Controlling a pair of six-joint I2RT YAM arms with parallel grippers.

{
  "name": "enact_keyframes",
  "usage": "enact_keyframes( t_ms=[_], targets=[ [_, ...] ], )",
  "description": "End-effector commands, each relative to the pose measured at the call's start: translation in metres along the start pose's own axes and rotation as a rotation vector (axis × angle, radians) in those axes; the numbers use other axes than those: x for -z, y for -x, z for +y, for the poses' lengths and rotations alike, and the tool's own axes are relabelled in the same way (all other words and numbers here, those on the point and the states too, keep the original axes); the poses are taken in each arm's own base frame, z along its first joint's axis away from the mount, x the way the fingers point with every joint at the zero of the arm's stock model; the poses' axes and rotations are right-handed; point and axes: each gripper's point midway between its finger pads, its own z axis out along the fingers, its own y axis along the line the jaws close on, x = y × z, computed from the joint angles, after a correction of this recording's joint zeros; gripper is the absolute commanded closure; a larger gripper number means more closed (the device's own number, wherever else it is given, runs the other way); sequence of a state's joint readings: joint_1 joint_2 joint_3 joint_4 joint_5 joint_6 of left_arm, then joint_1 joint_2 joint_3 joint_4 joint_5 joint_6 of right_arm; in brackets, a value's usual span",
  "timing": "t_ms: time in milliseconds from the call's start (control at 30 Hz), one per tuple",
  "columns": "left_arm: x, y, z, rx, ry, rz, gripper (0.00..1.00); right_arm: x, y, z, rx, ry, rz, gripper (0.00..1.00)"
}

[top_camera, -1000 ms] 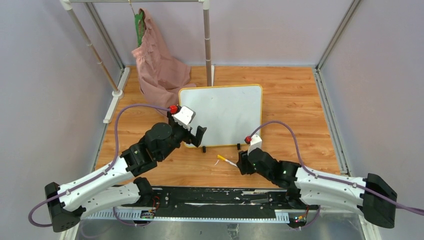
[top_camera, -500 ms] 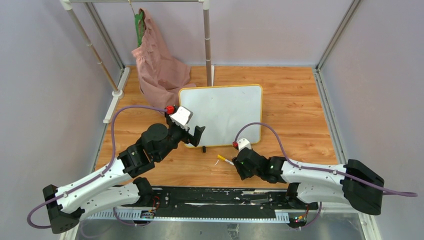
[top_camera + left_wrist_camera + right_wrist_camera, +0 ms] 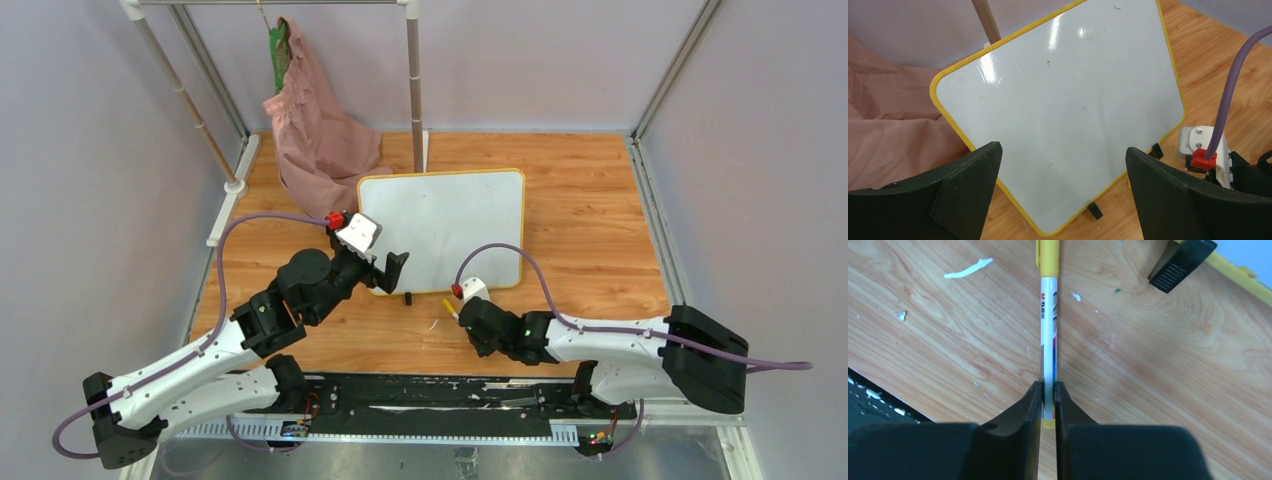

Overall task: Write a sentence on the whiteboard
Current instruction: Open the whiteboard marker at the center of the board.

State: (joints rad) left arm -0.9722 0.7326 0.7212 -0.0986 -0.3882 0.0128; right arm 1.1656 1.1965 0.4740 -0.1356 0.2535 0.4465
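Marker (image 3: 1049, 315) pinched in right gripper (image 3: 1048, 390); left gripper (image 3: 1063, 152) spread wide facing whiteboard (image 3: 1063, 90).

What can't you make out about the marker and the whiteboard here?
Cap end of the marker: right wrist view, cut off by the top edge.
Print on the marker: right wrist view, too small to read.
Marker in the top view: mostly hidden under the right tool.
Lower left edge of the whiteboard: left wrist view, behind the left tool.
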Motion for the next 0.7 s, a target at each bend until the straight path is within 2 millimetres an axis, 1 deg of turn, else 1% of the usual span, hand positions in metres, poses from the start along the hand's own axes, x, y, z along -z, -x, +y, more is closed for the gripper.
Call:
enact_keyframes(
  t_ms=[0, 67, 100, 133, 167, 200, 233, 267, 333, 400, 533, 667],
  targets=[
    [0.001, 0.005, 0.0, -0.005, 0.002, -0.027, 0.0, -0.001, -0.032, -0.006, -0.072, -0.074, 0.112, 0.9],
    [0.002, 0.005, 0.0, -0.004, 0.003, -0.027, 0.0, 0.002, -0.034, -0.01, -0.127, -0.129, 0.111, 0.95],
    [0.001, 0.005, 0.0, -0.003, 0.004, -0.028, 0.0, 0.004, -0.034, -0.01, -0.151, -0.145, 0.108, 0.95],
    [0.002, 0.005, 0.0, -0.003, 0.003, -0.028, 0.0, 0.005, -0.034, -0.007, -0.157, -0.145, 0.102, 0.94],
    [0.002, 0.005, 0.0, -0.003, 0.001, -0.028, 0.0, 0.006, -0.032, -0.004, -0.159, -0.141, 0.097, 0.91],
    [0.001, 0.005, -0.001, -0.002, 0.0, -0.027, 0.0, 0.007, -0.03, 0.0, -0.156, -0.134, 0.093, 0.86],
    [0.001, 0.005, -0.001, -0.002, 0.0, -0.027, 0.0, 0.008, -0.029, 0.002, -0.148, -0.132, 0.089, 0.76],
    [0.001, 0.005, -0.001, -0.002, -0.002, -0.027, 0.0, 0.009, -0.026, 0.003, -0.142, -0.133, 0.087, 0.69],
    [0.002, 0.005, -0.002, 0.0, -0.006, -0.028, 0.0, 0.009, -0.022, 0.004, -0.127, -0.142, 0.088, 0.6],
    [0.002, 0.006, -0.002, -0.001, -0.007, -0.028, 0.0, 0.008, -0.019, 0.003, -0.108, -0.157, 0.089, 0.55],
    [0.003, 0.007, -0.002, -0.001, -0.006, -0.033, 0.0, 0.002, -0.015, 0.003, -0.075, -0.179, 0.113, 0.54],
    [0.004, 0.006, -0.002, -0.002, -0.008, -0.033, 0.0, -0.007, -0.013, 0.005, -0.05, -0.173, 0.141, 0.61]
  ],
)
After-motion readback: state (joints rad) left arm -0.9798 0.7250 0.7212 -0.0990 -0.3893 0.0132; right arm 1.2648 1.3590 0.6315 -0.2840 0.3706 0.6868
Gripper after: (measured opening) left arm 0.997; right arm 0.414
